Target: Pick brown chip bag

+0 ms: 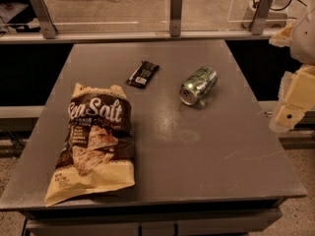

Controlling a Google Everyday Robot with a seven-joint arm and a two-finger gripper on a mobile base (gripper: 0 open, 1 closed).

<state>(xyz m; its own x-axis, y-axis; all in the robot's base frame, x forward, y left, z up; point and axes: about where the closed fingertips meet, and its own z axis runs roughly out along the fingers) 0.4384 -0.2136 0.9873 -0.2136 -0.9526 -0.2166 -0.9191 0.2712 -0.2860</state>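
Observation:
The brown chip bag lies flat on the grey table at the front left. It has a dark brown middle, cream-yellow ends, white "Sea Salt" lettering and pictured tortilla chips. Its lower end reaches the table's front edge. My gripper is cream-coloured and hangs at the far right of the view, beyond the table's right edge and above floor level. It is far from the bag and holds nothing that I can see.
A small black snack wrapper lies at the table's back middle. A green can lies on its side to the right of it. A glass barrier with metal posts runs behind the table.

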